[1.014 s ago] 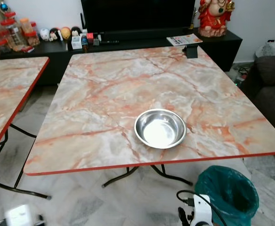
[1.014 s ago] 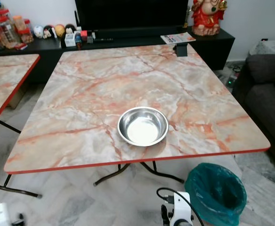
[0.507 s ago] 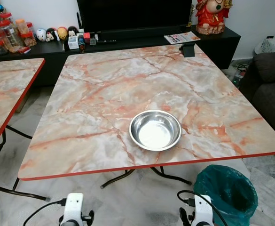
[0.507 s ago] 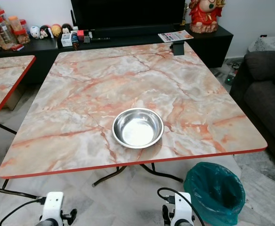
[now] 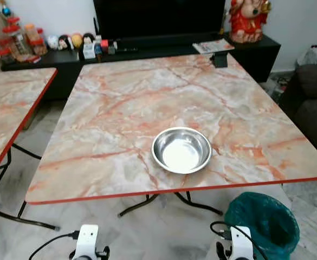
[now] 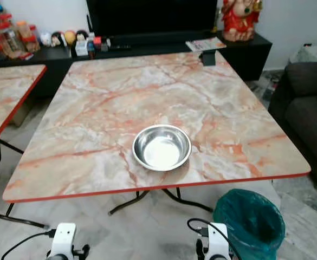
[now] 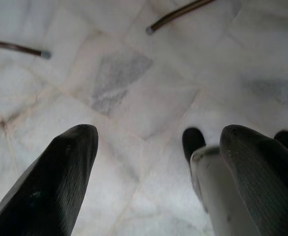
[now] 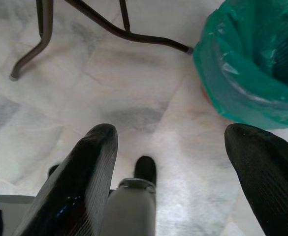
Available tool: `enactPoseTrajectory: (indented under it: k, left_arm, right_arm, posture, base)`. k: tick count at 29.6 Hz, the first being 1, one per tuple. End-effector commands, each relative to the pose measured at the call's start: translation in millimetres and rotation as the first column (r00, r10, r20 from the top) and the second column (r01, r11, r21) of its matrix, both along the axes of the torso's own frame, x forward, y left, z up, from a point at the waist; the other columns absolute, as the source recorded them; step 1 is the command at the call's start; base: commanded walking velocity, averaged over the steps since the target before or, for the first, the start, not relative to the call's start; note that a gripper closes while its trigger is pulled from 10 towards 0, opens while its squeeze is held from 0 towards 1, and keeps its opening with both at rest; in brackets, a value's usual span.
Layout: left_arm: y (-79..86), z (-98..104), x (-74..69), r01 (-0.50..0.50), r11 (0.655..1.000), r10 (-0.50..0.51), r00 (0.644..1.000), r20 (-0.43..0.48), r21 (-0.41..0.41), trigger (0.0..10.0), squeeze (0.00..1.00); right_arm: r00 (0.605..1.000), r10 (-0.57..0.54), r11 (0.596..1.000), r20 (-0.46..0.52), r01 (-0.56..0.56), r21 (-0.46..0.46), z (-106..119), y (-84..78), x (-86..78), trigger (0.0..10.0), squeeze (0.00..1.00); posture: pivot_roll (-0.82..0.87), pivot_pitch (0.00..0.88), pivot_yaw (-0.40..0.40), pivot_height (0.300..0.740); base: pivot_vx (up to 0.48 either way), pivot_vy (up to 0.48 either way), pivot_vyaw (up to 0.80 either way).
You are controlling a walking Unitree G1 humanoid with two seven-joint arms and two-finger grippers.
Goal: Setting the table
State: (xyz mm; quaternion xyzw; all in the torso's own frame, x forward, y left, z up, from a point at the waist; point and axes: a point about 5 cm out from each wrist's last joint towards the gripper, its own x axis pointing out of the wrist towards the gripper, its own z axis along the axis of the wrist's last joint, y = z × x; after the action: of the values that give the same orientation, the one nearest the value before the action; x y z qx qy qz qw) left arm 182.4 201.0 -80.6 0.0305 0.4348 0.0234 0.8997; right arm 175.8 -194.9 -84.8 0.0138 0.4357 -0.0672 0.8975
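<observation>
Both jaws hang spread, holding nothing; steel bowl [image 5: 181,150] sits centre frame near the marble table's [image 5: 104,108] front edge; left gripper [image 7: 148,177] and right gripper [image 8: 168,177] point at floor; best to raise them level before adding settings beside it.

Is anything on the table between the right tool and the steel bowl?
Nothing visible on the table blocks it. The steel bowl sits alone near the front edge. Both tools hang low, open and empty over the floor: right tool beside the green bin, left tool. The red table edge lies above them.
</observation>
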Motion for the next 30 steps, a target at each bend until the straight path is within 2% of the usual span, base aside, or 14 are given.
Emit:
enactPoseTrajectory:
  k: [1,6,30]
  left_arm:
    - [5.2,-2,-5.4,-0.014,1.000,0.015,1.000,-0.028,0.016,10.0,0.00]
    - [3.0,-5,-9.7,-0.010,1.000,0.011,0.999,-0.041,0.019,10.0,0.00]
    - [1.2,-4,-7.5,0.011,0.999,-0.009,0.999,-0.046,0.039,10.0,0.00]
  right_arm:
    - [1.000,-0.009,1.000,-0.008,0.009,0.026,-1,3.6,-1.7,10.0,0.00]
    - [0.999,0.042,0.997,-0.021,-0.041,0.058,-3,14.8,-2.1,10.0,0.00]
    - [1.000,-0.002,1.000,0.013,0.002,0.023,1,5.6,3.9,10.0,0.00]
  posture:
    - [-0.04,0.000,0.063,0.723]
    - [-0.04,0.000,0.059,0.723]
    - [-0.04,0.000,0.062,0.723]
  base:
    - [0.000,0.334,0.00]
    - [0.000,0.396,0.00]
    - [0.000,0.393,0.00]
